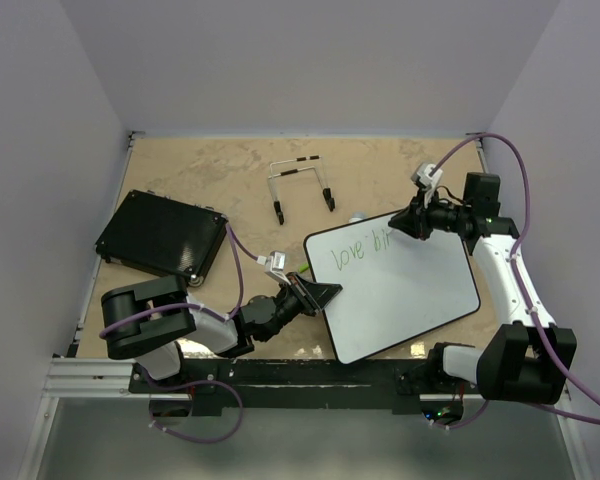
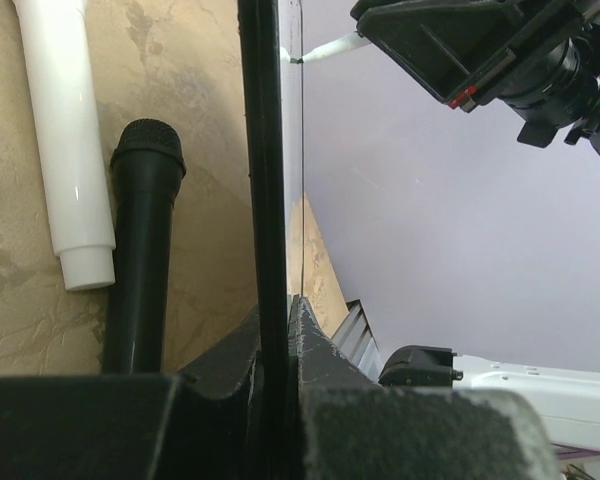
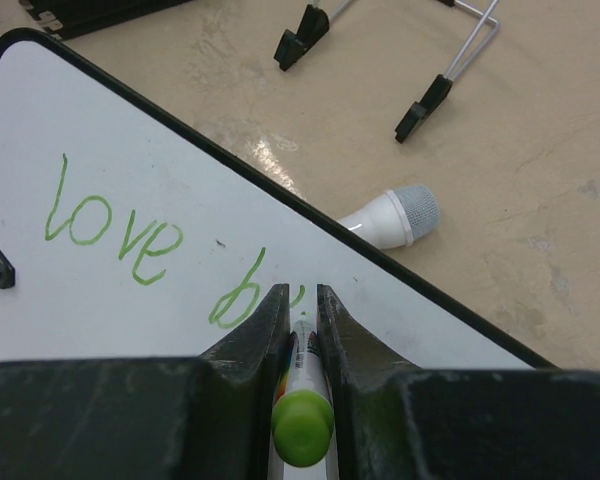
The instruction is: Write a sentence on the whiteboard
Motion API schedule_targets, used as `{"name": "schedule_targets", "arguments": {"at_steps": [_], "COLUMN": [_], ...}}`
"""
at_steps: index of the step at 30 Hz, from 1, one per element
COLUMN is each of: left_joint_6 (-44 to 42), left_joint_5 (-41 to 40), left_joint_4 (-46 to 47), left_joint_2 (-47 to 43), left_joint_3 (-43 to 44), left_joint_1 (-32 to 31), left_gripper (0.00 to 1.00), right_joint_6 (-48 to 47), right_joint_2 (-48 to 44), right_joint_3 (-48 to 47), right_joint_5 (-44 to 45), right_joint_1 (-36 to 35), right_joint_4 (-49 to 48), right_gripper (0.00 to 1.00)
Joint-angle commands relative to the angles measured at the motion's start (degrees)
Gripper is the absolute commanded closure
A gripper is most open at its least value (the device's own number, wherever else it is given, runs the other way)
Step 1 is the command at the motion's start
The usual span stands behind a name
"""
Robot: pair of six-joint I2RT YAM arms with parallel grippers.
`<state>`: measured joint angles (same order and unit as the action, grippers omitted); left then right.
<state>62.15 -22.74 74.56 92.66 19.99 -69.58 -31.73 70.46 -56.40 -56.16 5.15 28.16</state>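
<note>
The green-capped marker (image 3: 302, 415) sits clamped in the right gripper (image 3: 300, 300), tip at the whiteboard (image 1: 410, 300), whose left edge the left gripper (image 1: 325, 294) pinches. The sentence (image 3: 115, 225) reads "love bi", mid-word; the next stroke likely needs light, steady pressure moving rightward

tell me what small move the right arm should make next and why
Probably slide the right gripper a little along the line, past the last stroke, and start the next letter. It is shut on the green marker, the sentence reads only "love bi", bare whiteboard lies ahead, and the left gripper clamps the board's edge.
</note>
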Motion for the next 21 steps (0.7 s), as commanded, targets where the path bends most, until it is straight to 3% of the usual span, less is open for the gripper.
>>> {"name": "schedule_targets", "arguments": {"at_steps": [1,10,21], "left_joint_6": [-6.78,-6.78,-6.60], "left_joint_5": [0.51,0.24,0.24], "left_joint_4": [11.04,11.39,12.09], "left_joint_2": [-0.11,-0.38,-0.11], "left_joint_3": [0.14,-0.39,-0.65], "left_joint_1": [-0.03,-0.03,-0.03], "left_gripper": [1.00,1.00,1.00], "right_joint_6": [2.72,1.23,-9.22], "right_joint_2": [0.03,-0.58,-1.90], "right_joint_3": [-1.78,-0.99,-1.08], "right_joint_5": [1.40,3.78,2.72], "right_joint_1": [-0.14,0.04,0.04], "right_joint_4": [-4.52,-3.56,9.01], "right_gripper": [1.00,1.00,1.00]}}
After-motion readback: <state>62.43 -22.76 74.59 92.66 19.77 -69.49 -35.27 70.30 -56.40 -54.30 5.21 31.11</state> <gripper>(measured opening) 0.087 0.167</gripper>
